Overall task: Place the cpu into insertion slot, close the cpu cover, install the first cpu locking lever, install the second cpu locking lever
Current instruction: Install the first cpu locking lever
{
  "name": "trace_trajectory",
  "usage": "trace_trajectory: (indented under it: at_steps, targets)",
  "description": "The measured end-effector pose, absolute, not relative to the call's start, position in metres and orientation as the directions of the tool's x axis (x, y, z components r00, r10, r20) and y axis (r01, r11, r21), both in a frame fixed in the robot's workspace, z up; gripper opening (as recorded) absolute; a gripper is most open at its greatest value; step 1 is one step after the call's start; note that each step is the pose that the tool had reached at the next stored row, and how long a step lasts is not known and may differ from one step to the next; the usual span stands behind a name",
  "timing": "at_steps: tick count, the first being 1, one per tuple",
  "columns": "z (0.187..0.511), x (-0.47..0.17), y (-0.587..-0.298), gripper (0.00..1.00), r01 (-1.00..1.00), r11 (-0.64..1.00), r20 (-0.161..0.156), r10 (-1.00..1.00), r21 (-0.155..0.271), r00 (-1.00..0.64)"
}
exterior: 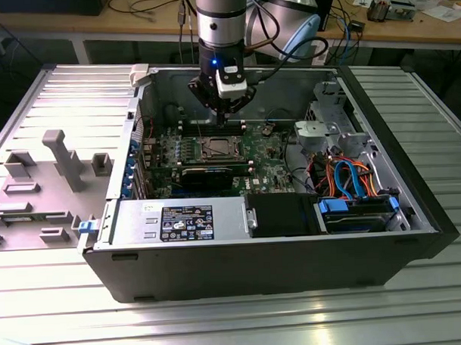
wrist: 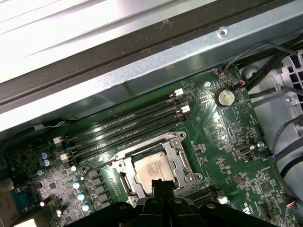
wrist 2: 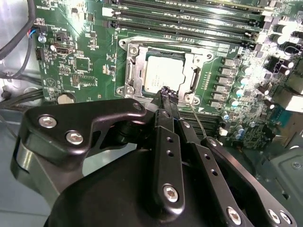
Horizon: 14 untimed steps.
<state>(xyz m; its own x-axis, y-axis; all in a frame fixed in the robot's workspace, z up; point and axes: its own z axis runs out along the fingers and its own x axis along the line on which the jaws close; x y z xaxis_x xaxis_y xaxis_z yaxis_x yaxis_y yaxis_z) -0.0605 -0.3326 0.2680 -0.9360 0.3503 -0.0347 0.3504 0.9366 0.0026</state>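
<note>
One cpu (wrist 2: pixel 163 75) sits in the insertion slot (wrist 2: pixel 142 42) on the green board, with the cpu cover (wrist 2: pixel 134 71) flat around it. Your tool (wrist 2: pixel 166 91) is narrow, fingertips together, at the cover's edge beside a thin wire lever (wrist 2: pixel 196 118).

Open PC case (exterior: pixel 256 266) flat on ribbed metal desk (exterior: pixel 221 324), centre frame. Arm (exterior: pixel 221 21) in from top centre, hand (exterior: pixel 222 111) down inside case over green motherboard (exterior: pixel 269 152), just up-frame of insertion slot (exterior: pixel 217 148). Grey fixture tray (exterior: pixel 34 194) at left. Blue and orange cables (exterior: pixel 348 176) at right.
</note>
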Motion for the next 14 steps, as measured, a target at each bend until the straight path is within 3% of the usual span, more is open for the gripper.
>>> trace_trajectory:
  at_steps: [14]
  targets:
    - [0.2678,-0.0703,-0.3334,0.12,0.234,0.972,-0.035,0.234,0.003,-0.972]
